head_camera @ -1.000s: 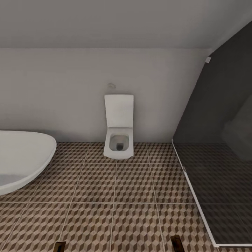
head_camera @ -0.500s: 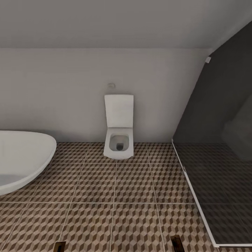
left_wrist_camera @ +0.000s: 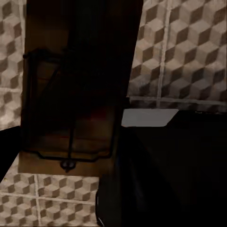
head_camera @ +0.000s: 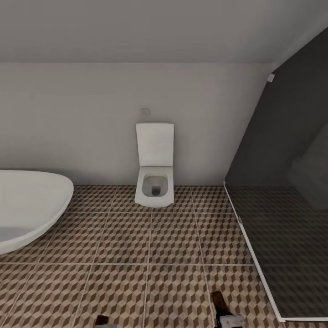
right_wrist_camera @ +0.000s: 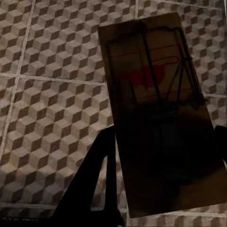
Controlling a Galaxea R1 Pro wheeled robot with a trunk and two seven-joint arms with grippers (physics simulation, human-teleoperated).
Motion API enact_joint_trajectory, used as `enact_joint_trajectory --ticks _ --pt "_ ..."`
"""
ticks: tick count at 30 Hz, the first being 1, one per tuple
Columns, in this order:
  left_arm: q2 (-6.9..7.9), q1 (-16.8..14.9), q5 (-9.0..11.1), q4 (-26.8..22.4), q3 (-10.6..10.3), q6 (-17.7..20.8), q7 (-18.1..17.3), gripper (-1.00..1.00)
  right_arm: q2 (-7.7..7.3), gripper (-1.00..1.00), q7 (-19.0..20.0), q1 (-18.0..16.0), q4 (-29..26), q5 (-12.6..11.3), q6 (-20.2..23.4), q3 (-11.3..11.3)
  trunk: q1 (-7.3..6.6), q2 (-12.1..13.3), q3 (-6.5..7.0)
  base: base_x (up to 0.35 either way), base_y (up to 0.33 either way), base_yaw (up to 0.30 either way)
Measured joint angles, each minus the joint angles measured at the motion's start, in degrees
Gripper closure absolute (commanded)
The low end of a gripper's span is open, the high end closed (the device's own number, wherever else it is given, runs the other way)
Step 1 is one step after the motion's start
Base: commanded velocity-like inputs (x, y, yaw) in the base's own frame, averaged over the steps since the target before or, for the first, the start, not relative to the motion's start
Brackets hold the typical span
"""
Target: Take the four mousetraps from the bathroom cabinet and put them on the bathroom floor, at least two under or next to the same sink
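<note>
Left gripper (left_wrist_camera: 71,156): I see it clamped on a mousetrap (left_wrist_camera: 71,90), centre frame. Right gripper (right_wrist_camera: 161,156): clamped on second mousetrap (right_wrist_camera: 156,109). Bathroom floor (head_camera: 150,255) below; toilet (head_camera: 154,182) at centre.

Head view faces the far toilet (head_camera: 155,166); both wrist views hang close over the same bathroom floor (head_camera: 150,255).

White toilet (head_camera: 155,175), bathtub (head_camera: 27,205), glass partition (head_camera: 287,191)
</note>
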Motion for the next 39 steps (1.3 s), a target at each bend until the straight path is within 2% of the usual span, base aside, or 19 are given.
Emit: enact_joint_trajectory --ticks 1,3,4,6,7,8,11,12,16,18,21,23,24,26,28,35,39 --pt "0.4 -0.02 -0.06 -3.51 0.13 4.01 0.08 1.0 0.0 1.0 0.02 -0.11 -2.37 0.08 2.78 -0.04 -0.01 0.0 -0.01 0.0 0.0 0.0" --pt "1.28 -0.79 -0.29 -14.11 0.71 17.11 0.55 1.0 0.05 1.0 0.09 -0.53 -11.21 0.56 11.86 0.0 0.0 0.0 0.0 0.0 0.0 0.0" --pt "1.47 -2.02 -0.38 -17.61 1.3 21.65 1.36 1.0 0.09 1.0 0.09 -0.82 -15.37 0.64 15.4 0.0 0.0 0.0 0.01 0.0 0.0 0.0" --pt "1.44 -5.1 -0.4 -20.66 2.37 25.82 3.67 1.0 0.26 1.0 0.06 -1.68 -20.61 0.71 19.72 -0.01 -0.01 0.01 0.0 0.0 0.0 0.0" --pt "1.31 -8.07 -0.54 -21.22 2.92 27.48 5.65 1.0 0.51 1.0 -0.09 -2.53 -23.18 0.74 22.1 0.02 0.0 0.01 0.01 0.0 0.0 0.0" --pt "1.24 -9.06 -0.46 -21.11 3.15 28.12 6.59 1.0 0.7 1.0 -0.25 -3.07 -24.17 0.68 23.26 0.05 -0.01 0.01 0.0 0.0 0.0 0.0" --pt "1.03 -15.07 -0.64 -18.49 3.82 29.92 9.31 1.0 2.59 1.0 -2.11 -6.68 -26.67 0.84 28.72 0.1 0.0 0.01 0.01 0.0 0.0 0.0" --pt "1.01 -16.37 -0.61 -17.96 3.91 30.14 9.68 1.0 3.03 1.0 -2.84 -7.71 -26.68 0.84 29.66 0.11 -0.01 0.02 0.0 0.0 0.0 0.0" --pt "1.03 -18.17 -0.61 -17.17 4.04 30.03 10.12 1.0 3.62 1.0 -3.95 -9.21 -26.03 0.83 30.85 0.07 -0.01 0.02 -0.01 0.0 0.0 0.0" --pt "1.32 -18.54 -0.64 -15.45 4.04 28.07 9.95 1.0 3.7 1.0 -4.23 -9.57 -25.84 0.84 31.07 0.06 -0.01 0.02 -0.01 0.0 0.0 0.0" --pt "1.56 -18.73 -0.59 -9.2 3.91 19.39 6.67 1.0 3.64 1.0 -4.37 -9.73 -25.76 0.84 31.18 0.05 -0.01 0.02 -0.01 0.0 0.0 0.0" --pt "1.63 -18.78 -0.5 -3.03 3.8 10.28 0.53 1.0 3.6 1.0 -4.41 -9.78 -25.73 0.85 31.21 0.05 -0.01 0.02 -0.02 0.0 0.0 0.0" --pt "1.65 -18.8 -0.52 -1.52 3.76 8.19 -1.29 1.0 3.59 1.0 -4.41 -9.79 -25.73 0.85 31.22 0.05 -0.01 0.01 -0.02 0.0 0.0 0.0" --pt "1.8 -18.83 -0.52 2.68 3.68 2.05 -7.28 1.0 3.57 1.0 -4.42 -9.8 -25.72 0.84 31.23 0.05 -0.01 0.01 -0.02 0.0 0.0 0.0" --pt "2.14 -18.84 -0.55 4.43 3.66 -1.65 -10.24 1.0 3.57 1.0 -4.43 -9.81 -25.72 0.84 31.23 0.05 -0.01 0.01 -0.02 0.0 0.0 0.0" --pt "2.82 -18.83 -0.58 4.73 3.62 -7.57 -12.16 1.0 3.51 1.0 -4.43 -9.81 -25.72 0.84 31.13 0.05 -0.01 0.01 -0.02 0.0 0.0 0.0" --pt "2.89 -18.83 -0.6 2.65 3.61 -8.84 -12.28 1.0 3.39 1.0 -4.44 -9.81 -25.78 0.84 30.92 0.05 -0.01 0.01 -0.02 0.0 0.0 0.0"
